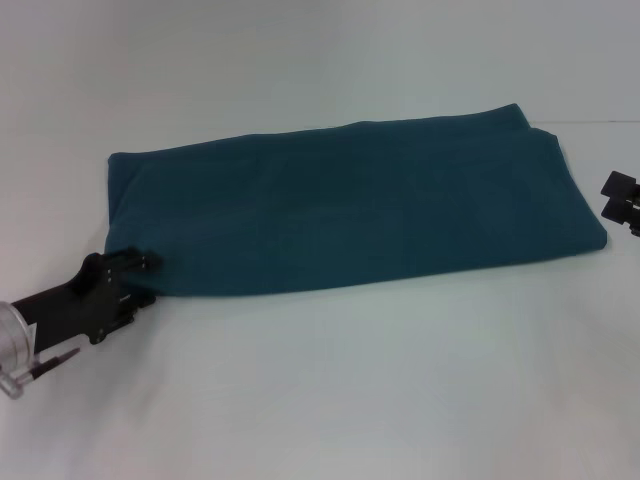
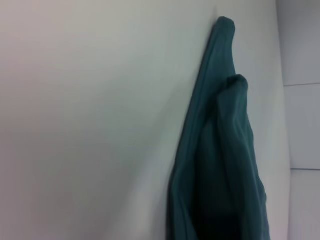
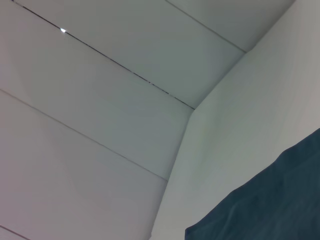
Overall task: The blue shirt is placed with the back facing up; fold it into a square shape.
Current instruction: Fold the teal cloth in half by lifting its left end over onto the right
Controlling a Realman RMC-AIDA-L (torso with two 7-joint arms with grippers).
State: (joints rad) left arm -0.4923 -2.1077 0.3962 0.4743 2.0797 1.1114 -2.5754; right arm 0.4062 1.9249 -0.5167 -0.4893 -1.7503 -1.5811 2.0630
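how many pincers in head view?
2. Left pincer at the blue shirt's near-left corner; right pincer at the frame's right edge, just off the shirt, partly cut off.

No text, label, brand, number or sign can be read in any of the three views. The dark teal-blue soft cotton shirt (image 1: 350, 205), folded into a long band on the white table (image 1: 350, 390), shows only plain fabric, with no lettering on the side that faces up. The black left gripper (image 1: 135, 275) at the shirt's near-left corner and the black right gripper (image 1: 620, 198) by the table's right edge carry no legible marking either.
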